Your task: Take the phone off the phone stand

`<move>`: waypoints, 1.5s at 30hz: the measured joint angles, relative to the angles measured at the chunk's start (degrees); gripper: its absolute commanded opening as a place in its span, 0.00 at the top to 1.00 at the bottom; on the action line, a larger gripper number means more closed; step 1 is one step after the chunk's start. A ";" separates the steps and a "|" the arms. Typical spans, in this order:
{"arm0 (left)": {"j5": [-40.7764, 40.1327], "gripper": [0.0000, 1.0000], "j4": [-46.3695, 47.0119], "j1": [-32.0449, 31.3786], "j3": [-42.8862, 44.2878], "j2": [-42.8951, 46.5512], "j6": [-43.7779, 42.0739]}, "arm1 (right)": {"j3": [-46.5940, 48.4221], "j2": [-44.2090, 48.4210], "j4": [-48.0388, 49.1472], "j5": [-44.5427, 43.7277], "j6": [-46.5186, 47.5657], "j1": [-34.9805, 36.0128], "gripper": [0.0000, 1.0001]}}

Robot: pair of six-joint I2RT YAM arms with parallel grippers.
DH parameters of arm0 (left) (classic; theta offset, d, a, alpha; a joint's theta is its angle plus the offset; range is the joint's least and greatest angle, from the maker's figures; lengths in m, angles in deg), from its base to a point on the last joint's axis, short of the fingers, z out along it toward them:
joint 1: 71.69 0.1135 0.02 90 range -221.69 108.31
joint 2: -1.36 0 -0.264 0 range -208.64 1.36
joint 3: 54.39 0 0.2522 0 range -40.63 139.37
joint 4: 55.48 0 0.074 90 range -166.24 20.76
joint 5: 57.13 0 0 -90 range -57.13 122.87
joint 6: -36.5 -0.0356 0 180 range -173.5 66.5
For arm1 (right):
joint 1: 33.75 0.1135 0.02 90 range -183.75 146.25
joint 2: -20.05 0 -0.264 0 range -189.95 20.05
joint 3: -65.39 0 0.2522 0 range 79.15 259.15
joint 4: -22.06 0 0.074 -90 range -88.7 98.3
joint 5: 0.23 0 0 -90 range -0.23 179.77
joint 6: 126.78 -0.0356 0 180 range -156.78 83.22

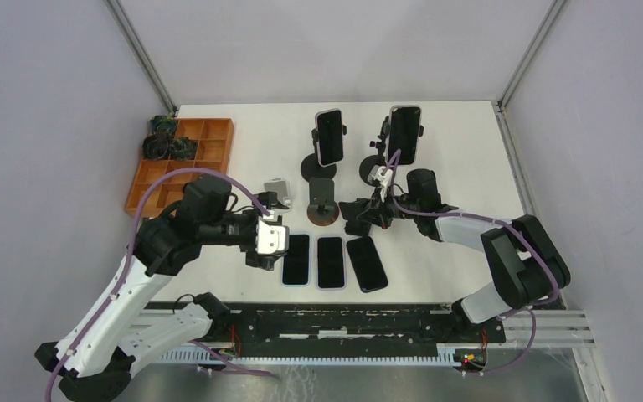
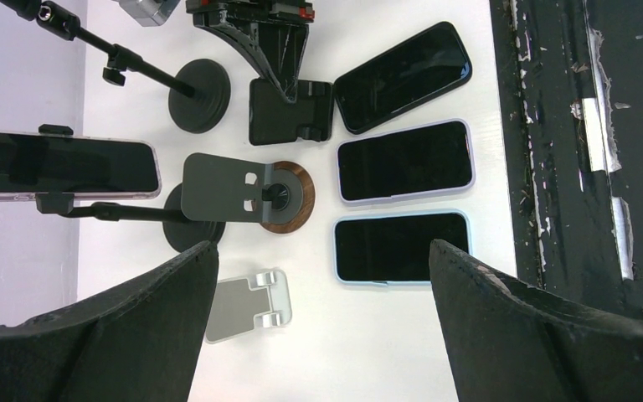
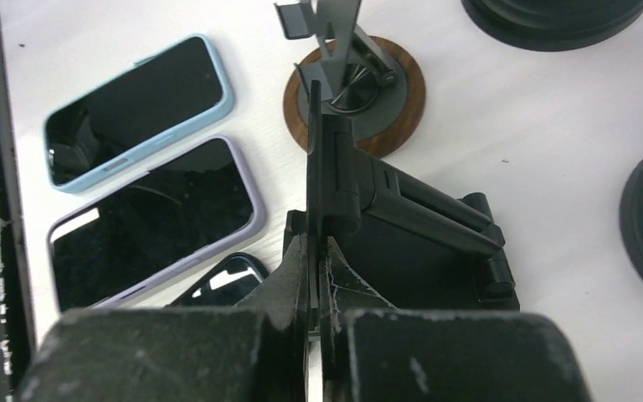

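Left of the wood-based stand (image 1: 321, 213), the left gripper (image 2: 322, 335) hangs spread wide and empty. Its wrist view shows the silver stand (image 2: 247, 308) lying under it. On the near side of the wood-based stand, three flat phones (image 1: 330, 261) lie in a row. Behind it, the left mounted phone (image 1: 329, 136) and right mounted phone (image 1: 405, 134) sit clamped on tall stands (image 1: 312, 167). Just right of it, the right gripper (image 3: 316, 251) is clenched on the upright plate of a black folding stand (image 3: 419, 226), a pinch that only the right wrist view makes plain.
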 measured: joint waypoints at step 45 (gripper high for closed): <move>-4.94 0.04 17.25 17.40 16.74 -30.56 32.70 | -18.58 36.35 12.87 -10.78 -28.04 -1.44 0.02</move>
